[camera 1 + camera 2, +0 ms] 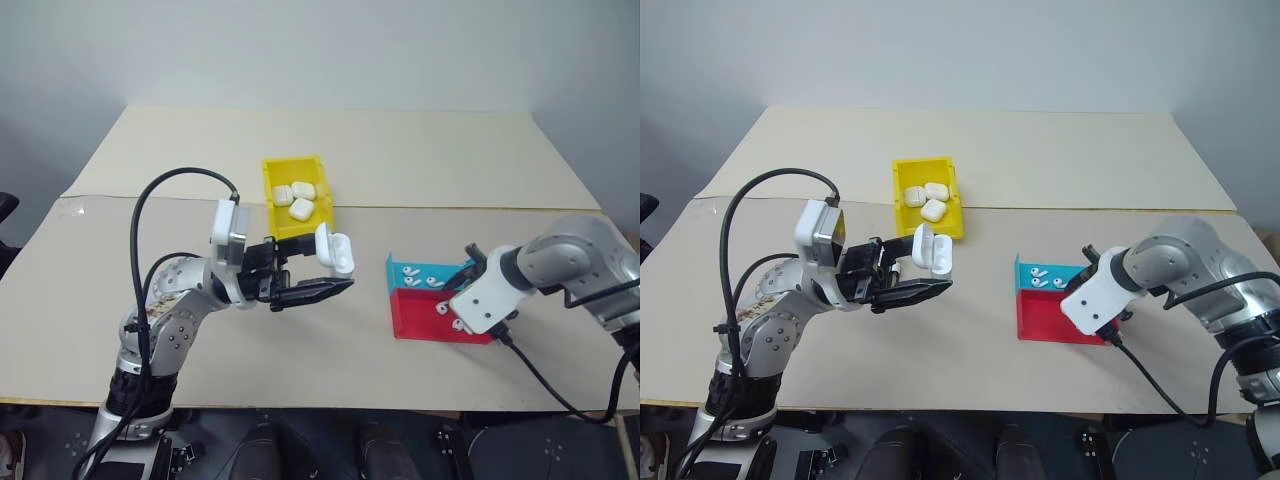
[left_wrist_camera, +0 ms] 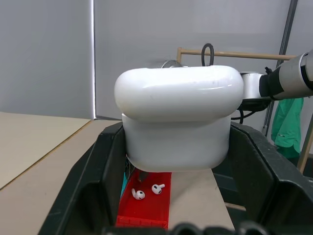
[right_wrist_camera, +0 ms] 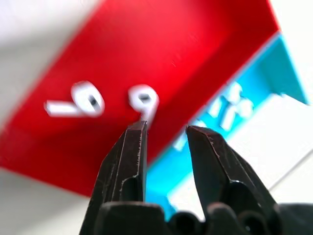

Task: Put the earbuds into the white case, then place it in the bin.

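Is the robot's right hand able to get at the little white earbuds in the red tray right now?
Probably yes. The right hand hangs just above the red tray, fingers slightly apart, and the earbuds lie uncovered right below its fingertips, with nothing between them.

Bare surface (image 1: 330, 330) lies open between the two arms. The yellow bin (image 1: 296, 198) already holds three cases, leaving some room. The right pincer (image 3: 166, 132) hangs over the red tray (image 1: 425, 322), within reach of the earbuds.
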`<state>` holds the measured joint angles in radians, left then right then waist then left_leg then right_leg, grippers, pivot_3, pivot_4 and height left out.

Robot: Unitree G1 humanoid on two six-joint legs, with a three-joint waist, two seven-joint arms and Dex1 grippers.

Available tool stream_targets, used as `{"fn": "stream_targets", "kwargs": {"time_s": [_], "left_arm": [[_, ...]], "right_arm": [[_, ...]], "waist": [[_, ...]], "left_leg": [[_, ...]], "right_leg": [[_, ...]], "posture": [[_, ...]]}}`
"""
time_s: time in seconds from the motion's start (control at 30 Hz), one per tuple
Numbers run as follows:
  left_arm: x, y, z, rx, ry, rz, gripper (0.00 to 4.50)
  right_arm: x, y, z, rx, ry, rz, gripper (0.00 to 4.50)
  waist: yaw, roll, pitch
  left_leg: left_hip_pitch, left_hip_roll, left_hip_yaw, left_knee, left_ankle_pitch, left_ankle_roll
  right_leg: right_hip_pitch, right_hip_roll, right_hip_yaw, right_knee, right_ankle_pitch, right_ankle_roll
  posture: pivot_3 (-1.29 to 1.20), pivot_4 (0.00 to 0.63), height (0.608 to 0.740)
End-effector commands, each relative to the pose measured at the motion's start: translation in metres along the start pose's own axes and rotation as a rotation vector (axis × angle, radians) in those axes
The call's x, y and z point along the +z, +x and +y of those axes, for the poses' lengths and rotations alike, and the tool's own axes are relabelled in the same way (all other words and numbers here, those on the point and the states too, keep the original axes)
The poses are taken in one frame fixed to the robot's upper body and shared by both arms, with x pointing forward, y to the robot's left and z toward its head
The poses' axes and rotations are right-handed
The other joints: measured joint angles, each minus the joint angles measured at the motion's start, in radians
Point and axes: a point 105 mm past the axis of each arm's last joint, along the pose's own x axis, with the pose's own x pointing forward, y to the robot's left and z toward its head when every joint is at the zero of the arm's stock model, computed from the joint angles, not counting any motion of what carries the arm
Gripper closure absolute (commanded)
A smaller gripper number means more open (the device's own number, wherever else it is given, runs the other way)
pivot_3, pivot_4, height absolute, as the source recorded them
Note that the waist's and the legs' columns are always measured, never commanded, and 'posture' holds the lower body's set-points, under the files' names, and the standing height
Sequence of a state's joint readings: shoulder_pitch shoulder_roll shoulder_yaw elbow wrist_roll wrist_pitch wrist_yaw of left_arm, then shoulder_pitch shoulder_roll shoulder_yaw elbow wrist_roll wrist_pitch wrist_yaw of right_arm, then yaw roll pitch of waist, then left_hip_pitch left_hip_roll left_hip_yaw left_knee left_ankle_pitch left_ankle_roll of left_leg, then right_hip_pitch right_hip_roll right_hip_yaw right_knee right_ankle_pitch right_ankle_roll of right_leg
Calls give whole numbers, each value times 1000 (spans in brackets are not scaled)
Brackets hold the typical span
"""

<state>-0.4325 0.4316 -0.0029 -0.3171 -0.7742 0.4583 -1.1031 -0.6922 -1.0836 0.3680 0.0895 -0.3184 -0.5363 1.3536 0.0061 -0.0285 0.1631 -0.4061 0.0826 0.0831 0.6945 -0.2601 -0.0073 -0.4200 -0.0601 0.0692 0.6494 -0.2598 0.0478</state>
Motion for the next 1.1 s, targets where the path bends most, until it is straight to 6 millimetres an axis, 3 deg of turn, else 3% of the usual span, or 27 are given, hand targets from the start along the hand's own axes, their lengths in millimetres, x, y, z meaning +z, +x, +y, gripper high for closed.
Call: {"fn": "stream_targets", "kwargs": {"time_s": [0.03,0.4,1.1], "left_arm": [[8,4,-5,-28,39,-19,1700],[9,2,-5,-8,45,-19,1700],[11,3,-5,7,53,-23,1700]], "right_arm": [[0,0,-1,36,-64,-12,2918],[4,5,0,149,-92,-89,2918],[1,22,2,200,-150,-26,2918]], "waist": [[0,0,0],[-2,0,0],[-3,0,0]], "left_leg": [[0,0,0,0,0,0],[0,0,0,0,0,0],[0,0,0,0,0,0]], "right_leg": [[0,0,0,0,0,0],[0,0,0,0,0,0],[0,0,0,0,0,0]], "posture": [[0,150,740],[0,150,740],[0,150,740]]}}
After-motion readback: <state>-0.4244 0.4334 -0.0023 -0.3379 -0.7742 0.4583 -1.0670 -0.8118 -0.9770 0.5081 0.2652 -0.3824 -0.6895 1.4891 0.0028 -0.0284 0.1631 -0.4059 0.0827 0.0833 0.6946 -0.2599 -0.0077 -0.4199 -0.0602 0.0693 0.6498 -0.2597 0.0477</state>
